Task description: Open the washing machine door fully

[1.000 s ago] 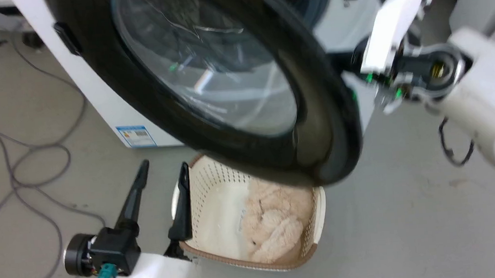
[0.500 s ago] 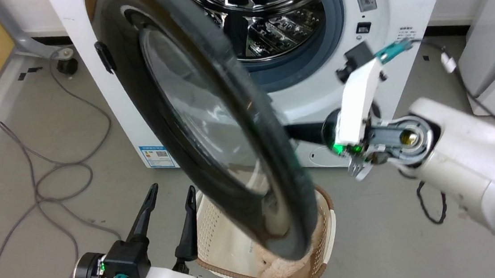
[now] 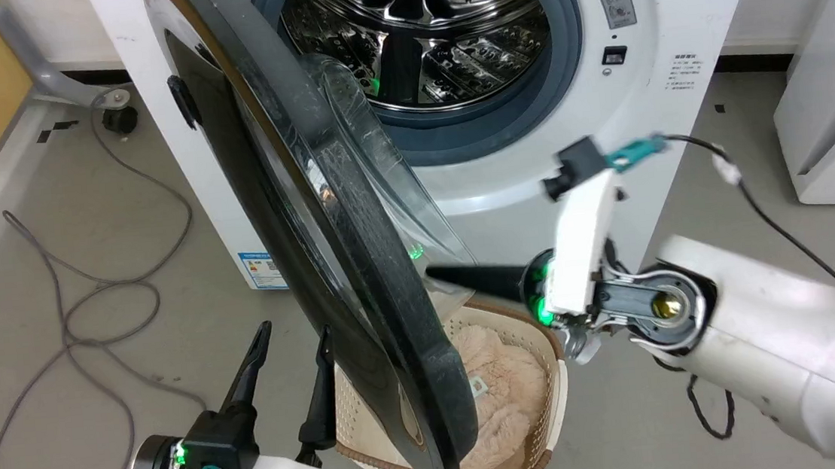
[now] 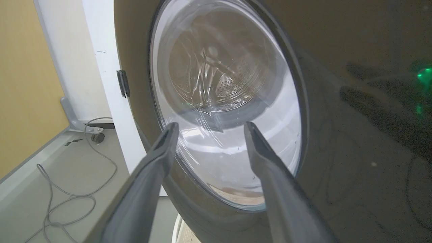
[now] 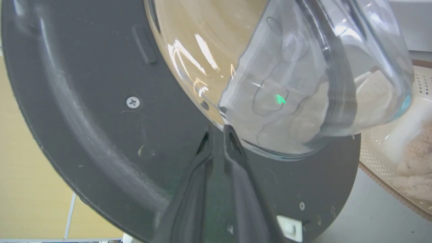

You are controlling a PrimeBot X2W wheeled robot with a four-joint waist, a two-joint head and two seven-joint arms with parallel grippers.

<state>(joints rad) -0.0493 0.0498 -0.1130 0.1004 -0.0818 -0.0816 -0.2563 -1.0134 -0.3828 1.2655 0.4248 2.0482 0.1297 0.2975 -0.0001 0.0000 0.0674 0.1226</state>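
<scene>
Washing machine door (image 3: 393, 304), a glossy black disc with a clear bulging glass bowl (image 5: 303, 84), is met on its matt grey inner face by the right gripper (image 5: 219, 130), its dark fingers pressed together at the bowl's base; the left gripper (image 3: 296, 328) is held with fingers apart before the outer side. The door is seen swung out edge-on from the white washing machine (image 3: 669, 1), its perforated steel drum (image 3: 430, 29) exposed, and beneath it beige fluffy plush (image 3: 498, 378) is held in a cream perforated basket (image 3: 560, 373).
</scene>
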